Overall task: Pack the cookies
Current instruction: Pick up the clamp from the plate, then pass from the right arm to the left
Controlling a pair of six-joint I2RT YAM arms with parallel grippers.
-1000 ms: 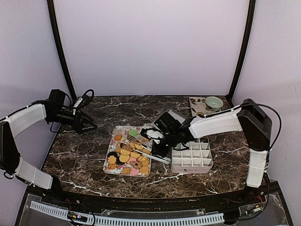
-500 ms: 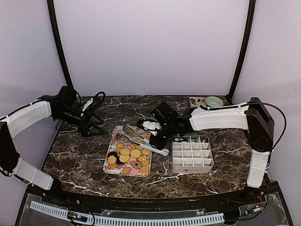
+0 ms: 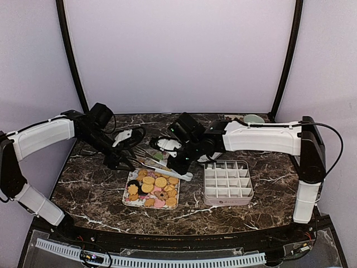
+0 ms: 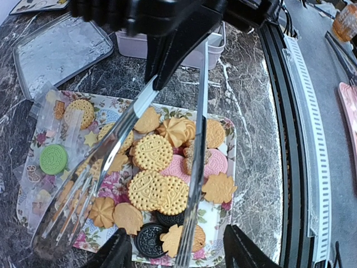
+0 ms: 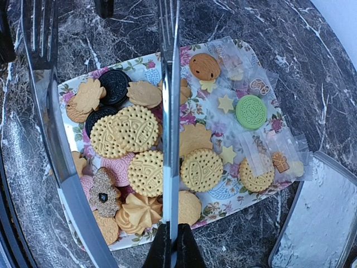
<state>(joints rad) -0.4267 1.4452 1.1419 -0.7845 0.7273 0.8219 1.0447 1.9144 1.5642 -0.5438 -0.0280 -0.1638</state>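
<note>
1. Table (image 3: 89, 184): dark marble top with white veins; it bears everything listed below.
2. Right arm (image 3: 262, 139): white, reaching leftward across the table to above the tray's far edge.
3. Left arm (image 3: 44, 137): white, reaching rightward to the tray's far left corner.
4. Box (image 3: 226, 199): white, divided into square cells, just right of the tray.
5. Lid (image 4: 61, 50): clear plastic, flat on the table behind the box.
6. Tray (image 5: 220, 192): rectangular, flower-patterned, near the table's middle.
7. Tongs (image 3: 162, 166): metal with forked tips, held above the tray with the blades spread over the cookies.
8. Right gripper (image 5: 173, 245): pinched tight on one blade of the tongs near the hinge end.
9. Left gripper (image 4: 179, 254): fingers standing apart at the fork end of the tongs. One blade runs between them, with no contact visible.
10. Bowl (image 3: 254, 119): small, pale green, at the far right of the table.
11. Cookies (image 5: 134, 128): all on the tray. Most are golden rounds, leaf shapes and swirls, with some pink and dark brown ones.
12. Green cookie (image 5: 251, 111): at the tray's far end, among clear wrappers.
</note>
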